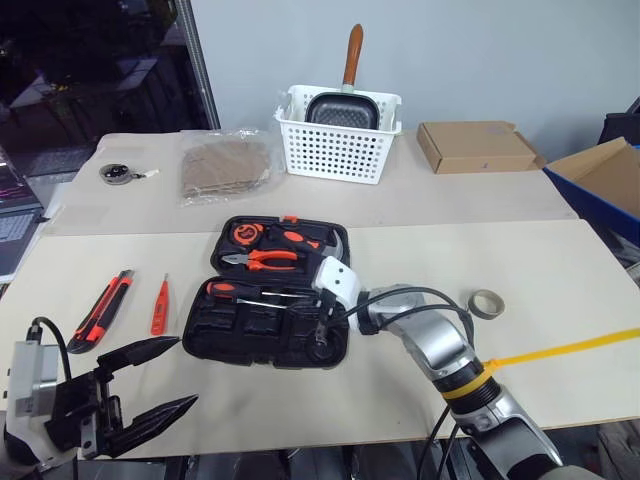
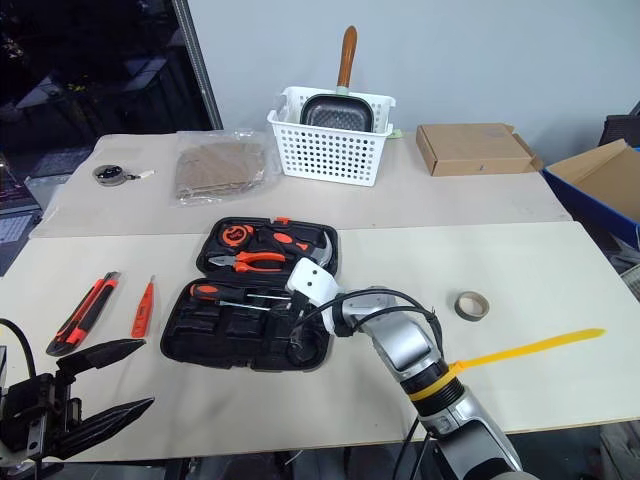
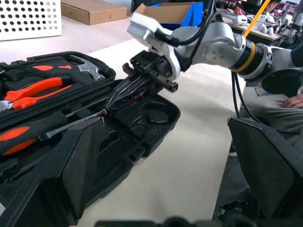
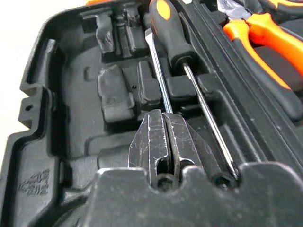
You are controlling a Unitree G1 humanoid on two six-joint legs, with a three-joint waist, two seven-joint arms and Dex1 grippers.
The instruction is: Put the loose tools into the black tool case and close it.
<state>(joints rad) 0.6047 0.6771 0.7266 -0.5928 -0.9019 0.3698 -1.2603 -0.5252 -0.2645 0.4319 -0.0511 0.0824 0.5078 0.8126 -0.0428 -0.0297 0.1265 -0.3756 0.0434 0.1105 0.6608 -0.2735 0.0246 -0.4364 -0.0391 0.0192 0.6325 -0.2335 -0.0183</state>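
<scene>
The black tool case (image 1: 215, 345) lies open in the middle of the table. Orange pliers (image 1: 265, 260) and a hammer sit in its far half. A black-and-orange screwdriver (image 1: 228, 290) lies in the near half, and a second thin shaft (image 4: 156, 66) lies beside it. My right gripper (image 3: 110, 106) is shut, its fingertips (image 4: 151, 127) low over that second shaft inside the near half; I cannot tell whether they pinch it. A utility knife (image 1: 103, 310) and a small orange tester screwdriver (image 1: 159, 305) lie loose to the left of the case. My left gripper (image 1: 185, 372) hangs open and empty at the table's near left.
A white basket (image 1: 340, 150) holding a pan stands at the back, a cardboard box (image 1: 475, 145) and a blue bin (image 1: 600, 185) to its right. A roll of tape (image 1: 487, 304) lies right of the case. A bagged brown pad (image 1: 225, 168) and a tape measure (image 1: 120, 173) lie back left.
</scene>
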